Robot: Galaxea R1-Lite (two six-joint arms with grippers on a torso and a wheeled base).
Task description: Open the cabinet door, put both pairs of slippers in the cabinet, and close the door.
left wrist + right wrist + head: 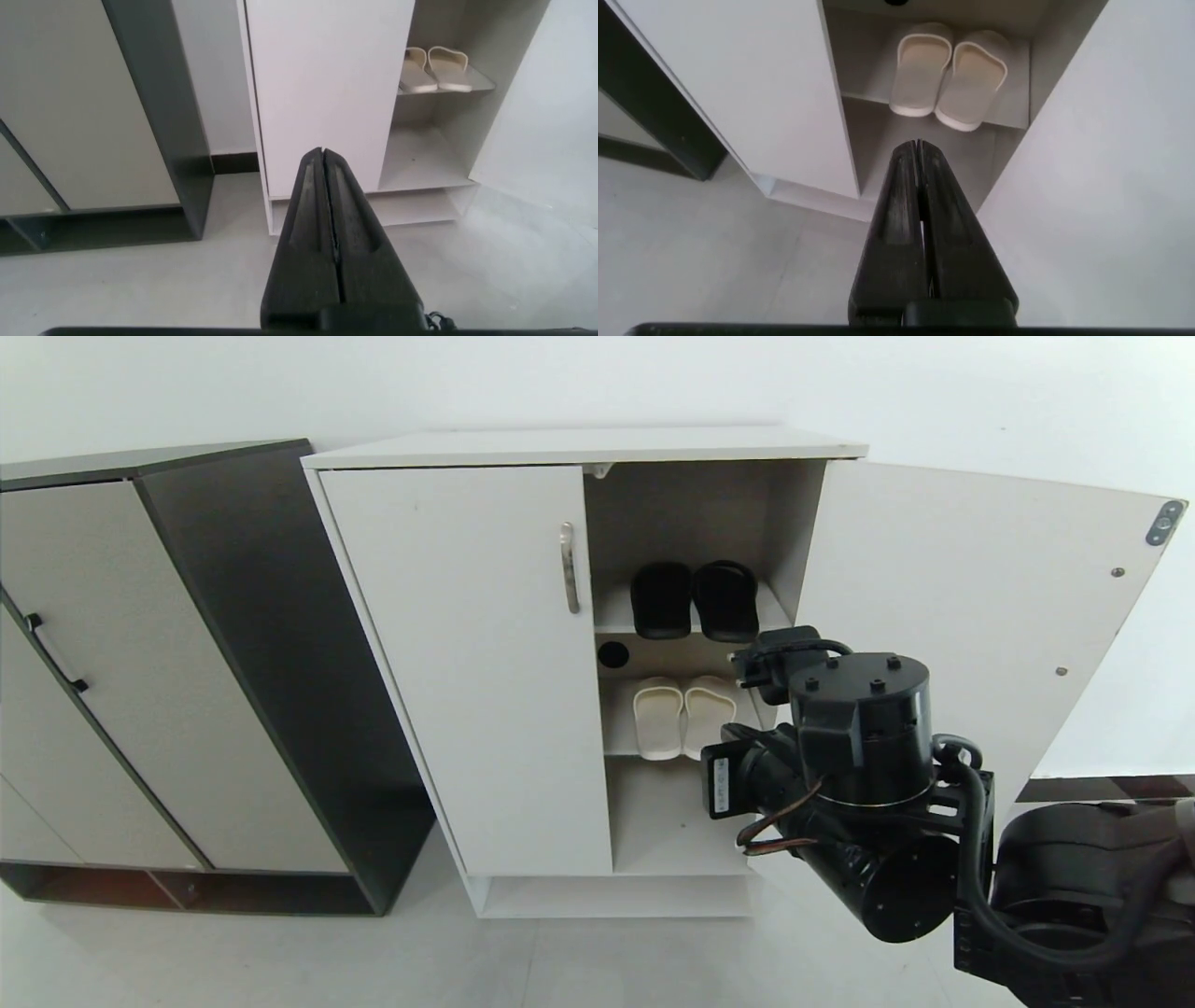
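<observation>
White cabinet, right door standing open at 3 o'clock: black slippers on the upper shelf, cream slippers at 6 o'clock below them. Left gripper and right gripper are both pinched together, empty.

The white cabinet stands on the pale floor, just beside a grey cabinet. Black slippers lie side by side on its upper shelf. A cream pair lies on the shelf below, at its front edge.
</observation>
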